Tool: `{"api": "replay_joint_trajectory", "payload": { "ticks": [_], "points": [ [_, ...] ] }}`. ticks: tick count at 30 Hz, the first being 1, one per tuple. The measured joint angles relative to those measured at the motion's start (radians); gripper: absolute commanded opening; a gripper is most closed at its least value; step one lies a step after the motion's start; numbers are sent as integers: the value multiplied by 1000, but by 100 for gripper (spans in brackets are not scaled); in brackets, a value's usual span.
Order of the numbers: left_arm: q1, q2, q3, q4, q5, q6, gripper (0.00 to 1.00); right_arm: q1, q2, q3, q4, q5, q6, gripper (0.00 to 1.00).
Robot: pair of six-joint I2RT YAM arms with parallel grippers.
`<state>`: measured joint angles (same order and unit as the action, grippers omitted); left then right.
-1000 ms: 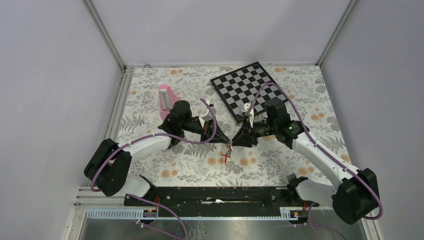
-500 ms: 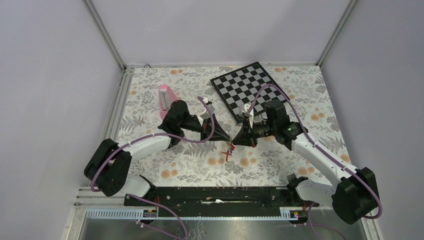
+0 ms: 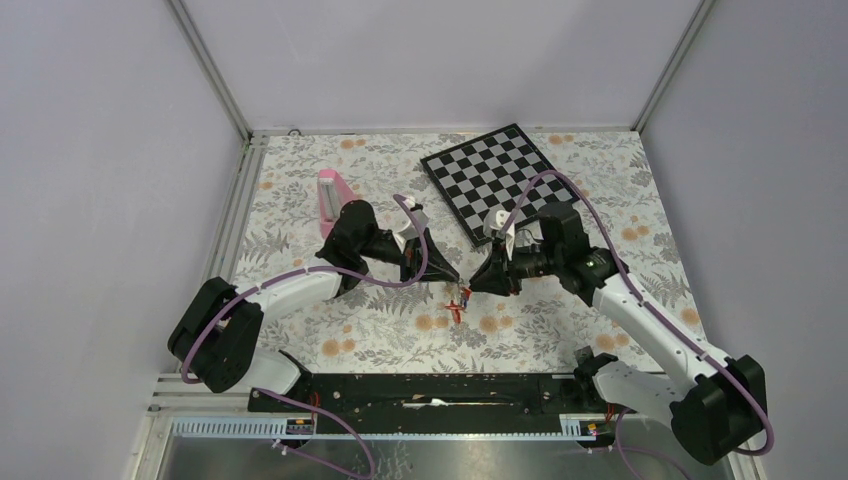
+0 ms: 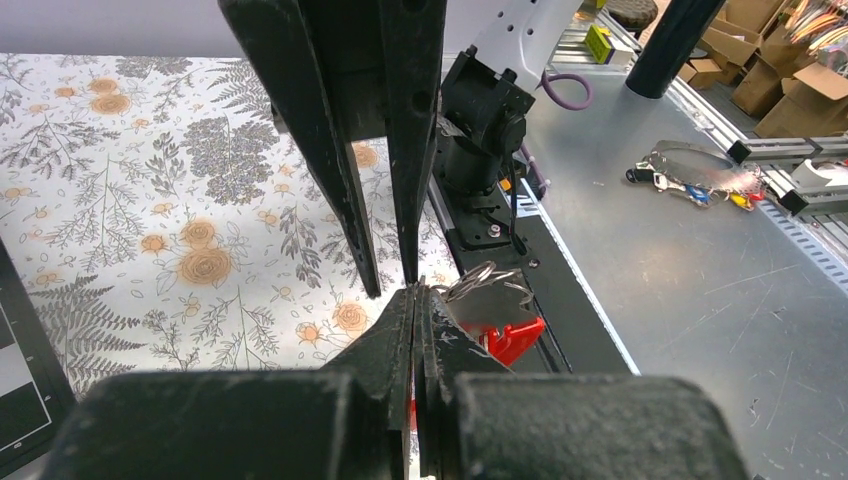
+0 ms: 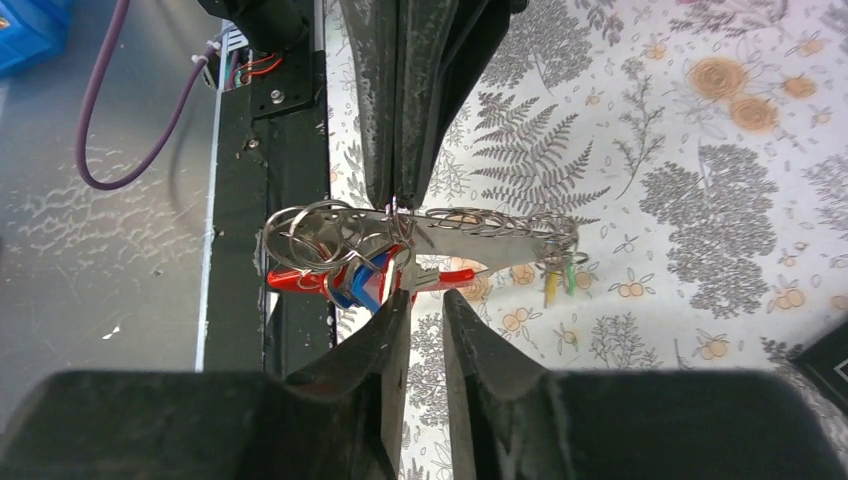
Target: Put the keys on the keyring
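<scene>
Two grippers meet tip to tip over the middle of the floral cloth (image 3: 560, 320), on the near side of the chessboard (image 3: 490, 180).

Left gripper (image 4: 415, 296): clenched on the grey upper edge of the keyring (image 5: 480, 228), which it holds level in the air, clear of the cloth.

Right gripper (image 5: 421, 305): jaws a little apart with nothing clamped, tips just under the keyring's red side.

Keys: blue and red tags (image 5: 358, 282) bunch at the near end. Green and yellow tags (image 5: 557, 280) hang at the far end.

Risks, as judged:
- The keyring is held by one thin pinch on its edge. An upward push from the right gripper could pivot it or slip it free, and it would drop.
- The opposing fingertips stand very close, so a small misalignment could make them collide.
- If the right jaws close here, they may catch a tag or a split ring (image 5: 300, 235) rather than the red side.
</scene>
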<state>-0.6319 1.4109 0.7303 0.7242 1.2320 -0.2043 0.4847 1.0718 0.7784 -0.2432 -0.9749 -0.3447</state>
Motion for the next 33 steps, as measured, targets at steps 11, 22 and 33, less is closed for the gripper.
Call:
{"api": "replay_joint_trajectory", "payload": {
  "ticks": [11,22,33],
  "points": [
    [2,-2,0,-41,4,50,0,-10,-18,21,-44,-36,-30,38],
    [3,-2,0,5,4,8,0,-11,19,7,-13,-67,-16,20],
    [4,-2,-20,100,-5,-64,0,-12,26,-18,55,-91,28,0]
  ]
}}
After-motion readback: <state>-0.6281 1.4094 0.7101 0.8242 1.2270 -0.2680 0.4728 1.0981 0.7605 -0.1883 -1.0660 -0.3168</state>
